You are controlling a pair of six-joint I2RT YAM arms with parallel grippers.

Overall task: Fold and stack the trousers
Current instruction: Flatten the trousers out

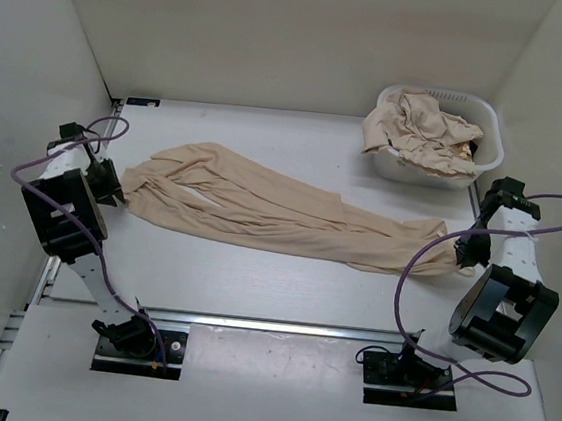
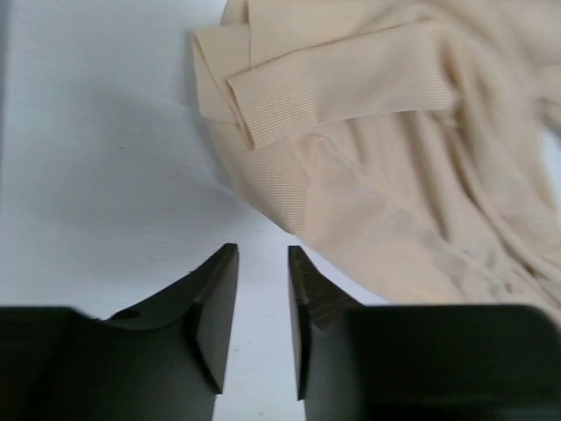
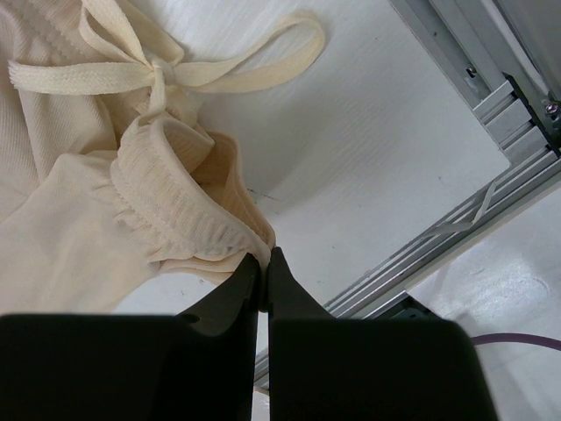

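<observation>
Bright, even diffuse light, soft shadows beneath the trousers (image 2: 368, 175), slightly washed-out, soft-focus wrist views

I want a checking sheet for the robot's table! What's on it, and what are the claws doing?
Surface: white table, no marks or spills seen.
Job's things: one pair of tan trousers spread across the table; more lie crumpled in the basket.
Clutter: nothing seen.
Claws: left claw open and empty, beside the leg cuffs; right claw shut at the waistband edge, pinch unclear.
Cables: purple cables loop off both arms.
Surroundings: white walls; metal rail along the near edge.
</observation>
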